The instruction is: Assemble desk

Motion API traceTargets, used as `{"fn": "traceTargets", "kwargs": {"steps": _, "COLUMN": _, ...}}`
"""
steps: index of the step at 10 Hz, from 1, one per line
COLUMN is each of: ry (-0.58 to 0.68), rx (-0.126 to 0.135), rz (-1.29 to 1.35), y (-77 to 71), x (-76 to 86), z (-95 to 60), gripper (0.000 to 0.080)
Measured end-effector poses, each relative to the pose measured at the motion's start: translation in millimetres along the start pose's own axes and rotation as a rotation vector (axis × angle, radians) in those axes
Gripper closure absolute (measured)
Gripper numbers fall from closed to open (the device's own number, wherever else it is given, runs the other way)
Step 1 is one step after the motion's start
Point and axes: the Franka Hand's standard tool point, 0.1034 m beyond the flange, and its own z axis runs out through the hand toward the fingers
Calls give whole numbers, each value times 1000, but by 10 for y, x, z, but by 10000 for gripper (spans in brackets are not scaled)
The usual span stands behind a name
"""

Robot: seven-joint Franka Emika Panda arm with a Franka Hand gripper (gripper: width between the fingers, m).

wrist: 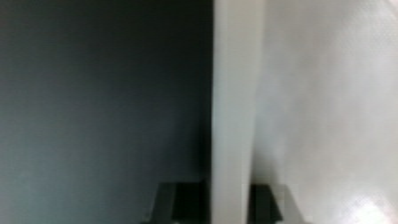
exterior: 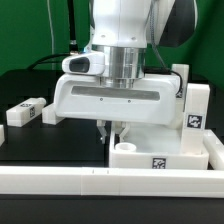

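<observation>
Border rail [exterior: 60,180]: nearest you, along the table [exterior: 40,145] front edge.
Gripper [exterior: 108,133]: pinched on the tabletop [exterior: 150,155] rim. Your wrist view shows the rim between the fingers [wrist: 178,203].
Loose leg [exterior: 25,112]: exterior view only, at its left.

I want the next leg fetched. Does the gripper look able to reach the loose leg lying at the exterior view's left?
Probably yes: the leg lies unobstructed on the table. The gripper, seemingly shut on the tabletop, must first let go and lift.
</observation>
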Motion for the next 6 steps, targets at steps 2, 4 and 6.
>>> {"fn": "traceTargets", "kwargs": {"steps": 2, "ry": 15, "rx": -4, "rz": -172, "y": 11, "x": 100, "z": -32, "gripper": 734}}
{"fn": "traceTargets", "kwargs": {"steps": 4, "ry": 23, "rx": -10, "rz": -280, "y": 42, "x": 165, "z": -29, "gripper": 734}}
{"fn": "traceTargets", "kwargs": {"steps": 6, "ry": 28, "rx": -18, "rz": -385, "y": 70, "x": 180, "z": -36, "gripper": 734}}
